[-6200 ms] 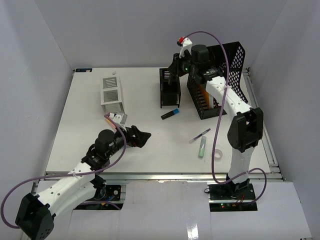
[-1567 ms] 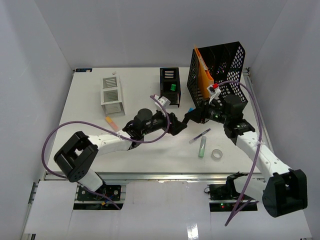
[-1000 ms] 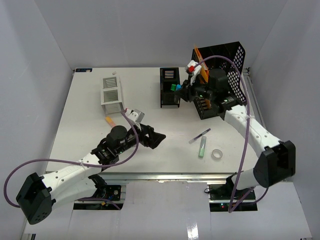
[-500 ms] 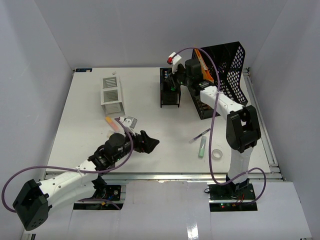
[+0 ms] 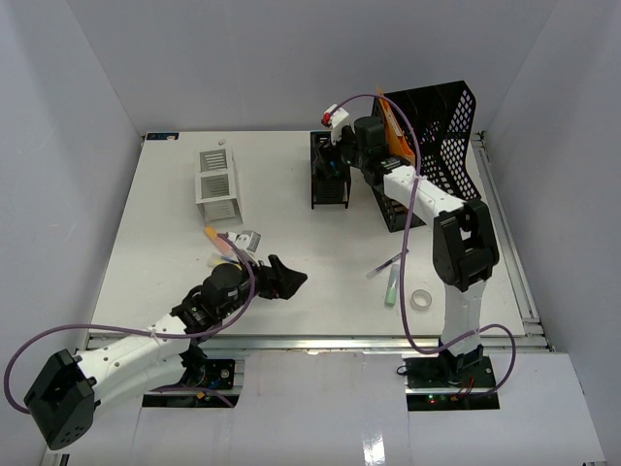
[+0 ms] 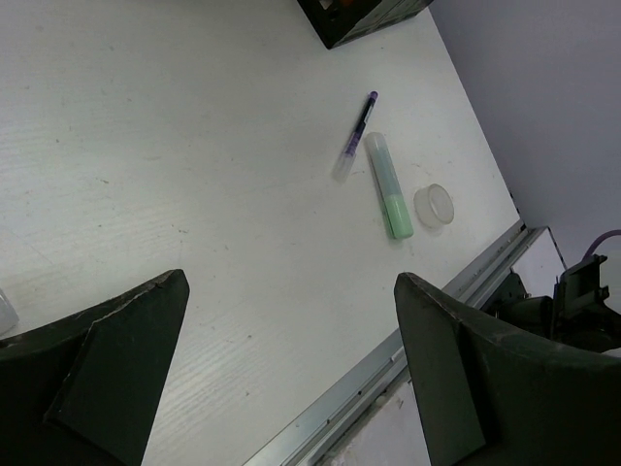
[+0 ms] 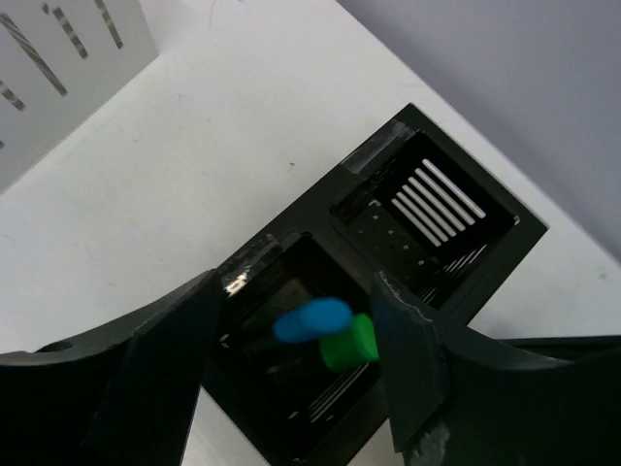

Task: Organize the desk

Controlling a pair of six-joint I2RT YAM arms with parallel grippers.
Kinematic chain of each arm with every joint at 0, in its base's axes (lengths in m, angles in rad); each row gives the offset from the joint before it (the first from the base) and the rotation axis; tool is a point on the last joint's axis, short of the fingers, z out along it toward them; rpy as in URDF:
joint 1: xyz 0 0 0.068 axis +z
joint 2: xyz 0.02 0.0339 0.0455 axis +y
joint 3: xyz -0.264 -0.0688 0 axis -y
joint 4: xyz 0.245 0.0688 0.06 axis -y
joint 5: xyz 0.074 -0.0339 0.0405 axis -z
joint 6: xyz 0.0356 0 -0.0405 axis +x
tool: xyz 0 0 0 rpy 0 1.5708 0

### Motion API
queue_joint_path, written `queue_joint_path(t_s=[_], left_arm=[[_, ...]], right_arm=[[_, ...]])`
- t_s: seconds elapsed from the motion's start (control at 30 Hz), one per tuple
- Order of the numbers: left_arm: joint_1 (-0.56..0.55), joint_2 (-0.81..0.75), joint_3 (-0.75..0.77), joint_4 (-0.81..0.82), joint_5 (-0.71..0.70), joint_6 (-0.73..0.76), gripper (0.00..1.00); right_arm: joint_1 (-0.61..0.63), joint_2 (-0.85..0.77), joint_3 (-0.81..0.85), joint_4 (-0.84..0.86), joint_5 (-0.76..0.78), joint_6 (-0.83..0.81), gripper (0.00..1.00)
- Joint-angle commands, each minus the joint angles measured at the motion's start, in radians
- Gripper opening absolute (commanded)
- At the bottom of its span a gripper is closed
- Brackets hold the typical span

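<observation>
Entry: blue-capped marker (image 7: 312,320), standing in black pen holder (image 7: 383,150), 12 o'clock on desk (image 5: 165,243).
Right gripper (image 7: 296,291): jaws apart, gripping nothing. Advice: rise straight, clear of the rim.
Left gripper (image 6: 291,282): wide, empty.

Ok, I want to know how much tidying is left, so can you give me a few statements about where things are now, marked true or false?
The left gripper is open and holds nothing. True.
A blue-capped item is in the black pen holder, under the open right gripper. True.
The purple pen stands in the black pen holder. False: it lies on the desk beside the green tube.
The tape roll lies inside the white mesh organizer. False: it lies on the desk near the green tube.
</observation>
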Motion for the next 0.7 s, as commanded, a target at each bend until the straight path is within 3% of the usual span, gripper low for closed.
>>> queue_joint_path(t_s=[0.0,0.13,0.3,0.37,0.47,0.67], left_arm=[[0.001,0.074,0.052,0.037,0.097,-0.012,0.98],[0.0,0.168,0.121,0.023,0.193,0.031,0.94],[-0.006,0.327,0.23,-0.042,0.257,0.004,0.72],[-0.034,0.413,0.301,-0.083,0.25,-0.027,0.67],[-0.11,0.603,0.454,-0.164,0.176,-0.026,0.68],[-0.247,0.875,0.761,-0.353,-0.016,-0.045,0.72]], right_arm=[[-0.009,-0.236,-0.062,-0.064,-0.057,-0.058,0.92],[-0.059,-0.5,-0.204,-0.198,-0.255,-0.129,0.98],[-0.233,-0.766,-0.497,-0.305,-0.655,-0.195,0.98],[-0.295,-0.878,-0.63,-0.311,-0.702,-0.205,0.98],[-0.369,-0.966,-0.811,-0.3,-0.716,-0.211,0.98],[-0.652,-1.104,-0.948,-0.262,-0.775,-0.177,0.98]])
